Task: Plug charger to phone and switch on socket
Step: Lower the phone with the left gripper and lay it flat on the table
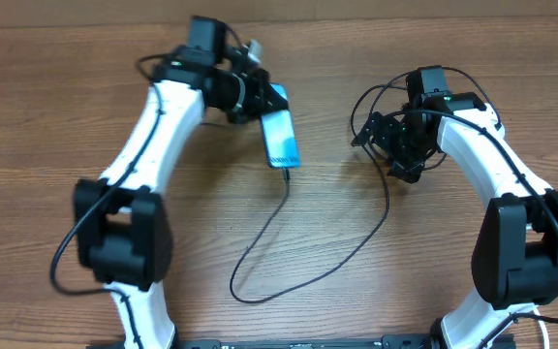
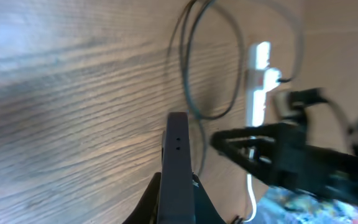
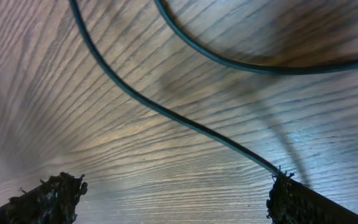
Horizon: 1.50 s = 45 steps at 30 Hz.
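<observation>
Closest to the left wrist lens, the phone [image 2: 178,168] stands edge-on, clamped between the left fingers [image 2: 149,200], which sit narrow against its two faces. Its free end points away from them over the desk [image 2: 73,93]. Beyond that end the charger [image 2: 189,81] lies in a thin dark loop. Further out, past the blurred dark bulk of the right arm [image 2: 291,155], sits the socket [image 2: 258,74], with its white cord [image 2: 250,199] running back toward the lens. Something dark juts from its side, but the blur hides whether that is the plug.

From overhead, the left fingers grip the phone at one end and hold it tilted off the desk, screen up. The cable meets the other end, the one away from the fingers, and appears seated there. From that point it sweeps down toward the arm bases and climbs again to the black wrist of the right arm. I cannot make out the socket in this view; it may lie under that arm.

At the right wrist, the right fingers [image 3: 48,198] stand wide apart with nothing between them. The cable crosses the desk ahead of them, and one run comes down to touch the tip of the finger at the right of this view.

My reading is that the plugging-in half looks done. Pressing the switch on the socket is not yet done, and the empty right fingers are away from it.
</observation>
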### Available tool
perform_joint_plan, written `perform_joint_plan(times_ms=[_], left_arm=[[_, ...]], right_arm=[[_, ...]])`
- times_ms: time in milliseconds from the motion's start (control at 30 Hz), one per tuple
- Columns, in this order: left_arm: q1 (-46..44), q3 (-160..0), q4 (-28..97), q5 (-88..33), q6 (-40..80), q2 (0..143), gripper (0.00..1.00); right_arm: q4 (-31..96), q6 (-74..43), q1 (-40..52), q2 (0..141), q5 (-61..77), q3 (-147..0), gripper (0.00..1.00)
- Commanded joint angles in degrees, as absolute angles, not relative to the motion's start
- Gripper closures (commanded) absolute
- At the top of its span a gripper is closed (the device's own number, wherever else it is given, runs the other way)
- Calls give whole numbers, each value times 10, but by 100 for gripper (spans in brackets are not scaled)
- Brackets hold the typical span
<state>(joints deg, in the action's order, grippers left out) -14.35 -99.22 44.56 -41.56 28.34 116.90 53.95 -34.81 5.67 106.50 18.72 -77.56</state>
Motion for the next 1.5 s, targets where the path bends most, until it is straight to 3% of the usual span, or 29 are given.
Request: perform_joint_plan(times_ms=[0,167,500,1467], left_arm=[[-161,-994,436,-405,313,1216,96],[-169,-994,427,-394,321,1252,96],[-173,-994,462,-259,317,1253,96],[-199,-949,463,-234,317,1254,96]], right_arm=[[536,-340,57,1054,198,-786,1],[537,-340,57,1054,198,-786,1],[523,-340,57,1054,230,-786,1],[511,-340,58,1054,232,-786,1]])
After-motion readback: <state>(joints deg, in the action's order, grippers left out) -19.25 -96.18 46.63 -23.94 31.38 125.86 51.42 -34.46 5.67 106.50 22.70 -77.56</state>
